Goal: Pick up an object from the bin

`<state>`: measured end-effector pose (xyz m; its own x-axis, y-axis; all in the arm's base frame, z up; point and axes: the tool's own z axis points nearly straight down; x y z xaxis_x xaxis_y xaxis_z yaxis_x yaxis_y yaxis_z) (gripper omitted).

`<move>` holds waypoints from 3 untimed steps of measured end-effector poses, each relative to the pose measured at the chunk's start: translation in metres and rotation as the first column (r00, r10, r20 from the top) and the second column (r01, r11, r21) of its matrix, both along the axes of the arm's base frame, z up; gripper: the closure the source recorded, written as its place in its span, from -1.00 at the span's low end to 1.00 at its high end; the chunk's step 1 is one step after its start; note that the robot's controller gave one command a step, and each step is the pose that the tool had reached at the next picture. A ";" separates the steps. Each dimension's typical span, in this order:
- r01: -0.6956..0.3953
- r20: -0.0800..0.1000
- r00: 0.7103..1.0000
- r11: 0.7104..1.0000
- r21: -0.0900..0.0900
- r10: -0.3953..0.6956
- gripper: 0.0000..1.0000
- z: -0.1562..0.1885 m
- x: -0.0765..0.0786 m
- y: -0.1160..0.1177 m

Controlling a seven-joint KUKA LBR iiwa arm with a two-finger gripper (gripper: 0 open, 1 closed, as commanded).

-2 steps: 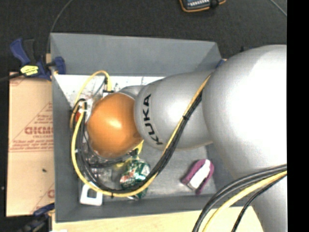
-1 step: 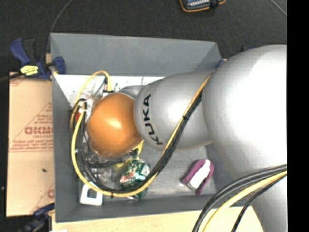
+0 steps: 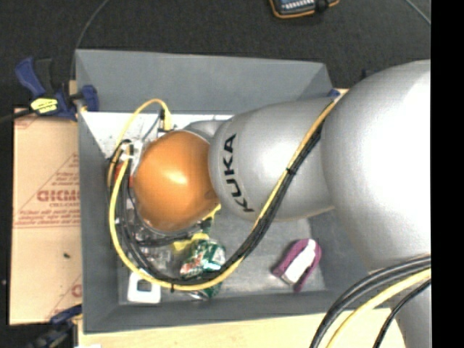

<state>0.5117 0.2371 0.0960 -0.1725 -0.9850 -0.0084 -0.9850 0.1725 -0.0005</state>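
Part of my gripper's dark body [image 3: 148, 243] shows under the arm's orange cover, low over the bin's front left. Right beside it, to the right, lies a crumpled green, white and red packet [image 3: 202, 259] with a bit of yellow at its upper edge. A small white square piece [image 3: 143, 290] sits just in front of the gripper, near the bin's front left corner. What lies straight under the gripper is hidden by the cover.
A purple and white object [image 3: 297, 261] lies at the bin's front right. The big silver arm and its yellow cable cover the bin's middle and right. The bin's left and front walls stand close to the gripper.
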 end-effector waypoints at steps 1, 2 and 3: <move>0.000 0.006 1.000 1.000 0.002 0.000 1.00 0.028 0.002 0.001; 0.001 0.005 1.000 1.000 0.002 -0.001 1.00 0.043 0.002 0.001; 0.004 0.009 1.000 1.000 0.004 -0.004 1.00 0.051 0.003 0.001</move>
